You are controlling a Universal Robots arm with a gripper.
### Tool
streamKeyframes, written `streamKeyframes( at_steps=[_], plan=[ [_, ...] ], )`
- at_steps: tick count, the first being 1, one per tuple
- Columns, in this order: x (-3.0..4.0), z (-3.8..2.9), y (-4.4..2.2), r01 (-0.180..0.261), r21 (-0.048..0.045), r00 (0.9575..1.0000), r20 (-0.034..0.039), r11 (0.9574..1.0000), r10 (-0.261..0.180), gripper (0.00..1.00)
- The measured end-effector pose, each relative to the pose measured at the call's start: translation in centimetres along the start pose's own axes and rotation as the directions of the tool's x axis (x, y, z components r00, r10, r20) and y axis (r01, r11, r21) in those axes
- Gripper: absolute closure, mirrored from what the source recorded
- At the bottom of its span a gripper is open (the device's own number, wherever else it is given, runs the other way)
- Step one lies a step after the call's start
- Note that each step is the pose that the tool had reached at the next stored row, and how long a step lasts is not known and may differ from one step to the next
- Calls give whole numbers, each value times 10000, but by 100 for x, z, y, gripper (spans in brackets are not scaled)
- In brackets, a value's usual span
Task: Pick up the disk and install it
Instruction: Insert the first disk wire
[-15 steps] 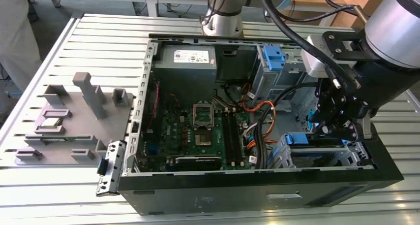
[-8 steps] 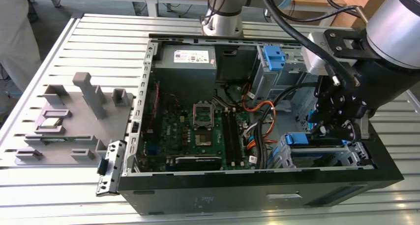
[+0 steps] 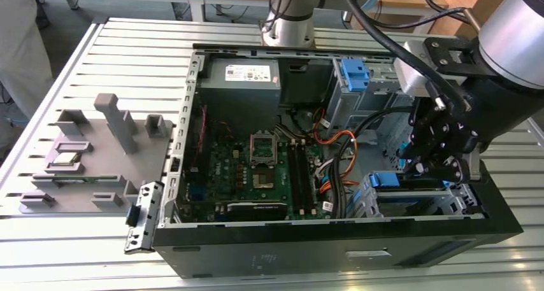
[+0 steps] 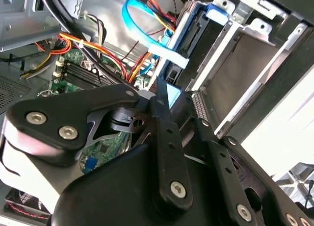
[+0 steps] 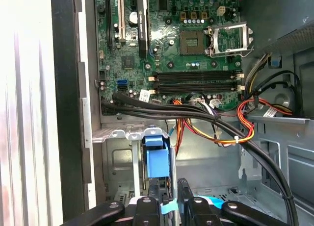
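Before you, largest to smallest: bench (image 3: 127, 49); open computer case (image 3: 340, 253); drive bay (image 3: 463, 205) seating the disk (image 3: 393, 180) on edge, likely for sliding home; claw (image 5: 169, 199) at the disk's light-blue cable.

Work surface: a slatted metal table (image 3: 127, 55), its grooves running across the exterior view. Resting directly on it are an open black computer case (image 3: 340, 246) (side panel off, motherboard exposed) toward the exterior view's right, and a flat grey fixture plate (image 3: 93, 157) toward the exterior view's left, just beside the case. Grey upright blocks stand on the plate. A perforated metal bracket (image 3: 142, 218) lies at the case's near corner, overlapping the plate's edge. The robot arm's base (image 3: 286, 33) stands on the table beyond the case.
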State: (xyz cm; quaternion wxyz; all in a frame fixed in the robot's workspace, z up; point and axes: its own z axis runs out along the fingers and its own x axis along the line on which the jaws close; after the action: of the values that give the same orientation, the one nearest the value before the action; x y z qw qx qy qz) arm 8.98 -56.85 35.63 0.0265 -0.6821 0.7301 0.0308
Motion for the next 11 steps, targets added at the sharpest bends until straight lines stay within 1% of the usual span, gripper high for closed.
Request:
streamKeyframes(
  at_steps=[6,11],
  plan=[
    [-12,-1,-166,0,-1,10000,0,10000,0,70],
    [-20,-1,-274,-1,-1,10000,-1,10000,1,70]
  ],
)
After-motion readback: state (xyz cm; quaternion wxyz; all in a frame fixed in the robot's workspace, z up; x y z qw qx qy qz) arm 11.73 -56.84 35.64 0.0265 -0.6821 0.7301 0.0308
